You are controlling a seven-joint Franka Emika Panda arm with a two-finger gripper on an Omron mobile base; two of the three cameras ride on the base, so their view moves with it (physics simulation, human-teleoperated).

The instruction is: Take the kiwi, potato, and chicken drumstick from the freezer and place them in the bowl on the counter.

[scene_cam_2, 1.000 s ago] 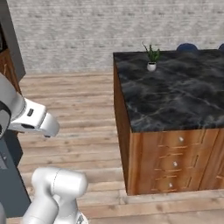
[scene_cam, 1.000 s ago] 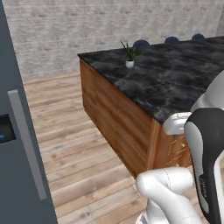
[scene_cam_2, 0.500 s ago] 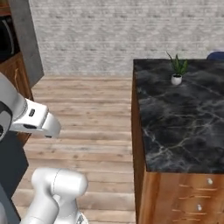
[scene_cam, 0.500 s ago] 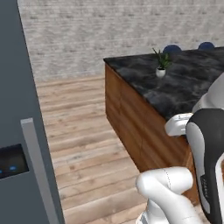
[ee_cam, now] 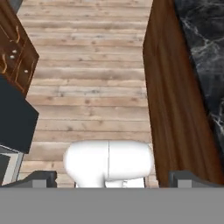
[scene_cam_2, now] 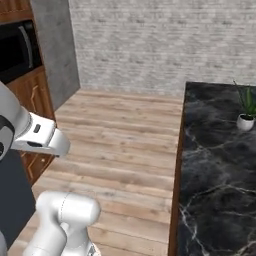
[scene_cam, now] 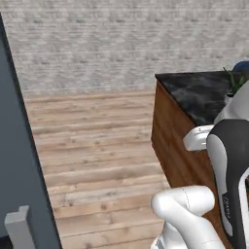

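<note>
The pincer [ee_cam: 109, 177] hangs spread as wide as it goes and holds nothing, its two dark tips at 7 and 5 o'clock in the hand view over bare plank floor [ee_cam: 87, 78]. The slate-grey freezer [scene_cam: 19, 165] fills the 9 o'clock edge of the left base view, its grey bar handle [scene_cam: 19, 226] at 7 o'clock, and the black marble table [scene_cam_2: 220, 170] lies at 3 o'clock in the right base view. This looks like the approach step, with nothing fetched; next the base should square up to the freezer so the arm can reach the handle.
</note>
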